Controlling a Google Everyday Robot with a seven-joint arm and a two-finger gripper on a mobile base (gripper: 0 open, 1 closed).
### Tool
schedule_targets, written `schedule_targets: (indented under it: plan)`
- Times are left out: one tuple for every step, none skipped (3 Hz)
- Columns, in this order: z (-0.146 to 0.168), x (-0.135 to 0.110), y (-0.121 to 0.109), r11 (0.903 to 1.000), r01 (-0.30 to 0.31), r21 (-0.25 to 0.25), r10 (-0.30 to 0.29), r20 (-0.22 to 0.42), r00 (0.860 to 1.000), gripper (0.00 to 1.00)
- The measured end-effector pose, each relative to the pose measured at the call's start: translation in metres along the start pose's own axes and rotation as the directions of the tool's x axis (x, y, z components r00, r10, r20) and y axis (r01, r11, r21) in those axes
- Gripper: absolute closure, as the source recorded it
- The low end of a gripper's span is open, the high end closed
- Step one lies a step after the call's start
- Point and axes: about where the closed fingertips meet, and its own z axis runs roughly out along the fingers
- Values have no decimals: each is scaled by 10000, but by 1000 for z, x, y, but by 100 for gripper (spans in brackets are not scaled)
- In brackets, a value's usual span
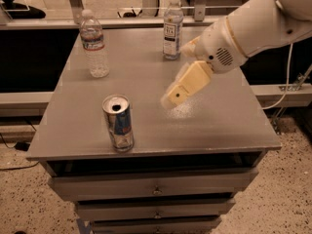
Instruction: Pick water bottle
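Currently, I record 3 containers standing upright on the grey counter [219, 121], none touching another. The water bottle [93, 45], ribbed clear plastic with a white cap and a narrow coloured band near its top, stands toward the far-left corner, well apart from everything else. In my judgement that open spacing leaves room to come at it from the right or the front. The smooth bottle [172, 28] with the tall label stands at the far edge near the middle, and the drink can [118, 122], opened end up, stands near the front-left edge. The end effector [173, 97] hangs above the middle of the counter, tilted down toward the left, near the smooth bottle and well apart from the water bottle. It is fully open, and I see no object carried by it. I judge the task to be at the approach step: the arm reaches in from the right, and the tilt would suit a side-on grasp. Risks noted: the smooth bottle sits near the arm, and the thin ribbed wall may buckle under a hard squeeze.
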Motion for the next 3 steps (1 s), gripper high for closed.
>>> schedule_targets:
  plan:
    - [23,-25,-26,9995,266,148,-277,821,9962,0]
    - [51,-63,-61,9975,635,307,-679,1774,9818,0]
    - [82,-97,-84,9953,895,358,-958,2633,9599,0]
